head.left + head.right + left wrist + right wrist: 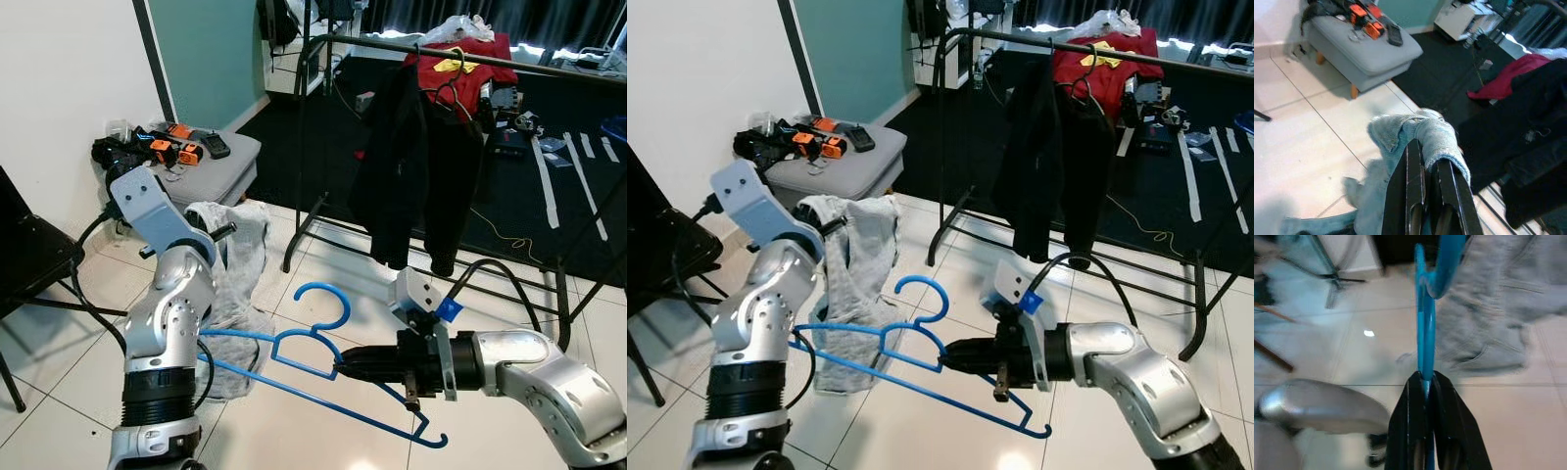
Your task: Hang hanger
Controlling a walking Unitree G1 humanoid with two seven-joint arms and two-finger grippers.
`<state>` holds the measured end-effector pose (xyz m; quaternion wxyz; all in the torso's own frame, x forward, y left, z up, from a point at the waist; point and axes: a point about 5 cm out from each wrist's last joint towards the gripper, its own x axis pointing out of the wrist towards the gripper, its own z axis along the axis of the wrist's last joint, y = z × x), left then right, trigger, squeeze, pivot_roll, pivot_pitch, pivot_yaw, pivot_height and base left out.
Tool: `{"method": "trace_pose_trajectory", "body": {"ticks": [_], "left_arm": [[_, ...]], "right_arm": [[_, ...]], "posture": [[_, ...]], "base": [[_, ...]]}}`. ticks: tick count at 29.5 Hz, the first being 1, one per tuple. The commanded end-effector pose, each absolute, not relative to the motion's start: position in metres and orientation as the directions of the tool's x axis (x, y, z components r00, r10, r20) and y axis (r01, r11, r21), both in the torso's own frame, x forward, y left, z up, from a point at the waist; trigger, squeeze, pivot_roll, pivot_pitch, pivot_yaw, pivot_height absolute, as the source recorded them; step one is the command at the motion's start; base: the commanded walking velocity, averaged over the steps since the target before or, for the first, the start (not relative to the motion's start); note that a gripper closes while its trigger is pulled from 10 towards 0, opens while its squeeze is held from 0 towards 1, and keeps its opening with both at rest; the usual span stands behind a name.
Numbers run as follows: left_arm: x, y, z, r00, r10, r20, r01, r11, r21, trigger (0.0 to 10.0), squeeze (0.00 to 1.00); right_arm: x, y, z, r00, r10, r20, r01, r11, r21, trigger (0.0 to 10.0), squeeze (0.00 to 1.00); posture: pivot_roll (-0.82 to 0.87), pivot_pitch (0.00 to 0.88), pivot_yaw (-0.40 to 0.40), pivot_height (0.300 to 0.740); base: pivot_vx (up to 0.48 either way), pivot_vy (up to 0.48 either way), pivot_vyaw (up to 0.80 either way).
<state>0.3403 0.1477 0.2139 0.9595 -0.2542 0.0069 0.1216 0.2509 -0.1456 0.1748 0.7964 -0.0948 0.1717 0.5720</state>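
- Rack (470,51) stands beyond my arms, dark clothes hanging on it.
- Pale garment (857,264) droops from my left gripper (1425,169), fingers pinched on the cloth.
- Blue hanger (323,357) sits clamped in my right gripper (343,368), low above the tiles.

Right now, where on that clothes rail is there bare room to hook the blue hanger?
The rail looks bare to the right of the dark clothes, and for a short stretch left of the black jacket. Left of the middle hang the dark clothes.
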Motion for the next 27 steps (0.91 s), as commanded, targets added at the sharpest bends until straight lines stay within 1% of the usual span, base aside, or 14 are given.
{"method": "trace_pose_trajectory", "body": {"ticks": [1, 3, 9, 13, 14, 15, 16, 18, 19, 20, 22, 23, 25, 27], "left_arm": [[0.339, 0.145, 0.228, 0.972, 0.233, -0.030, -0.218, 0.845, -0.489, 10.0, 0.00], [0.339, 0.143, 0.230, 0.972, 0.233, -0.028, -0.216, 0.843, -0.493, 10.0, 0.00], [0.339, 0.143, 0.232, 0.971, 0.236, -0.024, -0.217, 0.842, -0.494, 10.0, 0.00], [0.339, 0.144, 0.234, 0.970, 0.241, -0.020, -0.219, 0.840, -0.496, 10.0, 0.00], [0.338, 0.145, 0.235, 0.969, 0.245, -0.018, -0.221, 0.839, -0.497, 10.0, 0.00], [0.338, 0.145, 0.235, 0.969, 0.245, -0.018, -0.221, 0.839, -0.497, 10.0, 0.00], [0.338, 0.145, 0.235, 0.969, 0.248, -0.016, -0.223, 0.839, -0.496, 10.0, 0.00], [0.338, 0.145, 0.235, 0.969, 0.248, -0.016, -0.223, 0.839, -0.496, 10.0, 0.00], [0.337, 0.146, 0.236, 0.968, 0.250, -0.016, -0.224, 0.838, -0.497, 10.0, 0.00], [0.337, 0.146, 0.236, 0.968, 0.250, -0.016, -0.224, 0.838, -0.497, 10.0, 0.00], [0.336, 0.146, 0.236, 0.967, 0.254, -0.017, -0.229, 0.839, -0.494, 10.0, 0.00], [0.336, 0.146, 0.236, 0.967, 0.254, -0.017, -0.229, 0.839, -0.494, 10.0, 0.00], [0.336, 0.146, 0.235, 0.967, 0.256, -0.020, -0.232, 0.839, -0.493, 10.0, 0.00], [0.336, 0.146, 0.235, 0.967, 0.256, -0.020, -0.232, 0.839, -0.493, 10.0, 0.00]], "right_arm": [[0.253, -0.144, 0.171, 0.304, 0.860, -0.409, -0.937, 0.349, 0.038, 10.0, 0.00], [0.258, -0.142, 0.173, 0.337, 0.856, -0.392, -0.925, 0.379, 0.034, 10.0, 0.00], [0.257, -0.138, 0.178, 0.326, 0.869, -0.371, -0.928, 0.368, 0.048, 10.0, 0.00], [0.258, -0.140, 0.171, 0.342, 0.837, -0.428, -0.915, 0.400, 0.053, 10.0, 0.00], [0.260, -0.146, 0.164, 0.364, 0.794, -0.488, -0.895, 0.443, 0.053, 10.0, 0.00], [0.260, -0.146, 0.164, 0.364, 0.794, -0.488, -0.895, 0.443, 0.053, 10.0, 0.00], [0.263, -0.151, 0.158, 0.389, 0.752, -0.532, -0.873, 0.485, 0.047, 10.0, 0.00], [0.263, -0.151, 0.158, 0.389, 0.752, -0.532, -0.873, 0.485, 0.047, 10.0, 0.00], [0.266, -0.156, 0.154, 0.415, 0.717, -0.560, -0.852, 0.522, 0.037, 10.0, 0.00], [0.266, -0.156, 0.154, 0.415, 0.717, -0.560, -0.852, 0.522, 0.037, 10.0, 0.00], [0.277, -0.162, 0.154, 0.493, 0.661, -0.566, -0.812, 0.583, -0.027, 10.0, 0.00], [0.277, -0.162, 0.154, 0.493, 0.661, -0.566, -0.812, 0.583, -0.027, 10.0, 0.00], [0.285, -0.164, 0.156, 0.546, 0.631, -0.551, -0.781, 0.621, -0.063, 10.0, 0.00], [0.285, -0.164, 0.156, 0.546, 0.631, -0.551, -0.781, 0.621, -0.063, 10.0, 0.00]], "posture": [[-0.09, 0.042, 0.042, 0.740], [-0.09, 0.041, 0.042, 0.740], [-0.09, 0.042, 0.042, 0.740], [-0.08, 0.046, 0.042, 0.740], [-0.08, 0.048, 0.041, 0.740], [-0.08, 0.048, 0.041, 0.740], [-0.08, 0.049, 0.041, 0.740], [-0.08, 0.049, 0.041, 0.740], [-0.08, 0.051, 0.041, 0.740], [-0.08, 0.051, 0.041, 0.740], [-0.08, 0.052, 0.039, 0.740], [-0.08, 0.052, 0.039, 0.740], [-0.08, 0.052, 0.039, 0.740], [-0.08, 0.052, 0.039, 0.740]], "base": [[0.000, 0.000, 0.00], [0.000, 0.000, 0.00], [0.000, 0.000, 0.00], [0.000, 0.000, 0.00], [0.000, 0.000, 0.00], [0.000, 0.000, 0.00], [0.000, 0.000, 0.00], [0.000, 0.000, 0.00], [0.000, 0.000, 0.00], [0.000, 0.000, 0.00], [0.000, 0.000, 0.00], [0.000, 0.000, 0.00], [0.000, 0.000, 0.00], [0.000, 0.000, 0.00]]}}
